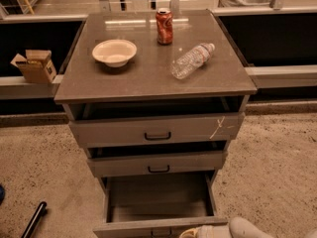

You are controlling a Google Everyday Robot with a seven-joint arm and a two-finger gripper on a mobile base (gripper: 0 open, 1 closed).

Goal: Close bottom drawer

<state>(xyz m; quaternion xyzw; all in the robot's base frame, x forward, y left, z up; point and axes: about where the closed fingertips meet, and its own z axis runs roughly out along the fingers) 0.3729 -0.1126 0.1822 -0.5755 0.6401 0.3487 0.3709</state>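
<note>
The bottom drawer (158, 202) of the grey cabinet is pulled far out, its empty inside showing and its front at the bottom edge of the camera view. My gripper (195, 232) sits at the bottom edge, right against the drawer front's right half, with the white arm (247, 229) behind it to the right. The drawer's handle is mostly cut off by the frame edge.
The mid-width drawer (158, 163) and the widest drawer (157, 131) with a white scratch stand slightly open above. On the cabinet top (148, 78) are a bowl (114, 52), a red can (164, 26) and a lying plastic bottle (192, 60). A cardboard box (34, 66) sits left; a black rod (33, 219) lies bottom left.
</note>
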